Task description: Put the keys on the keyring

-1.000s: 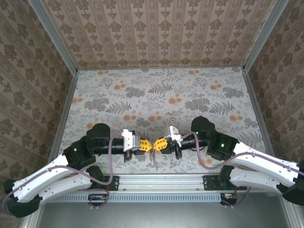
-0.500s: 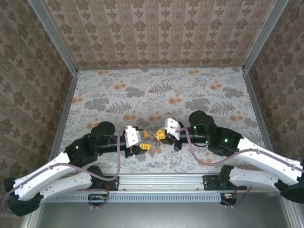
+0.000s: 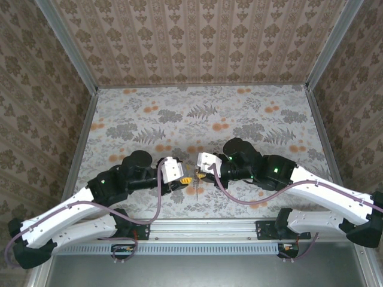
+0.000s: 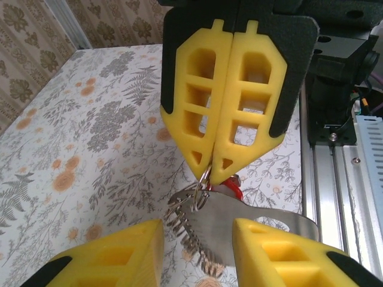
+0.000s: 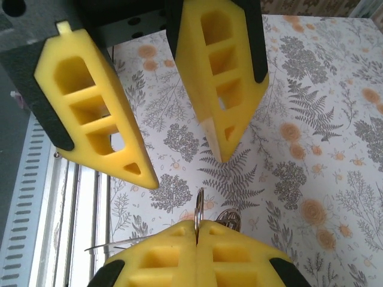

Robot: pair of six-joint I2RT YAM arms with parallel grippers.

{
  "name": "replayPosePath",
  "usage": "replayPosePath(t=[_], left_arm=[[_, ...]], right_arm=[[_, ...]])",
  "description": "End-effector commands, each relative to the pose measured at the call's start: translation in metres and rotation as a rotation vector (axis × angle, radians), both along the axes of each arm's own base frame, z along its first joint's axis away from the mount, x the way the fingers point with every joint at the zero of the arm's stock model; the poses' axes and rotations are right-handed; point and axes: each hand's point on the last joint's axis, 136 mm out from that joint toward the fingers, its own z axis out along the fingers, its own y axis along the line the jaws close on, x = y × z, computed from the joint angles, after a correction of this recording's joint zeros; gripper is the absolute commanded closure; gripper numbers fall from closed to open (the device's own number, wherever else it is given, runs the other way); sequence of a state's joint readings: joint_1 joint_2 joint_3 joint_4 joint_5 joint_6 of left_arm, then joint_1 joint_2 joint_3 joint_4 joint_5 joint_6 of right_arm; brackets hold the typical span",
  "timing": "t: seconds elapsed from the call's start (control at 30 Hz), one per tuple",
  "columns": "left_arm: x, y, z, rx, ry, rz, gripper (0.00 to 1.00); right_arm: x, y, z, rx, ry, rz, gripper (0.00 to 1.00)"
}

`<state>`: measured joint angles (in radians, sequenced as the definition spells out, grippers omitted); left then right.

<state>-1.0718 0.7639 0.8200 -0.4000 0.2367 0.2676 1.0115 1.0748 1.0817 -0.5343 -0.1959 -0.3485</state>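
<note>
R jaws shut on keyring (image 5: 197, 218); L jaws part-open, empty; table rail (image 4: 326, 179) near.

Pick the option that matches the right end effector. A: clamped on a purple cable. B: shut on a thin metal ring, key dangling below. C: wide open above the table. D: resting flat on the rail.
B: in the left wrist view the right end effector has its yellow fingers pressed together on the thin metal ring, and a toothed silver key hangs beneath.
</note>
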Motion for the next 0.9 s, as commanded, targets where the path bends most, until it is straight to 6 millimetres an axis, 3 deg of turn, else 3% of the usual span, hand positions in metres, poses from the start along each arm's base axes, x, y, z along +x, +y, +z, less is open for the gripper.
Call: replayPosePath(t=[0.0, 0.2, 0.4, 0.87], left_arm=[[-0.006, -0.009, 0.021, -0.06, -0.035, -0.055, 0.66], [-0.01, -0.013, 0.023, -0.081, -0.02, -0.085, 0.71], [-0.011, -0.016, 0.021, -0.096, -0.004, -0.091, 0.87], [-0.011, -0.018, 0.006, -0.038, 0.027, -0.095, 0.89]], right_arm=[[-0.007, 0.004, 0.011, 0.012, -0.008, 0.049, 1.0], [-0.009, 0.008, 0.011, 0.026, 0.006, 0.064, 1.0], [-0.013, 0.012, 0.018, 0.063, -0.005, 0.09, 1.0], [-0.017, 0.008, 0.023, 0.084, -0.02, 0.098, 1.0]])
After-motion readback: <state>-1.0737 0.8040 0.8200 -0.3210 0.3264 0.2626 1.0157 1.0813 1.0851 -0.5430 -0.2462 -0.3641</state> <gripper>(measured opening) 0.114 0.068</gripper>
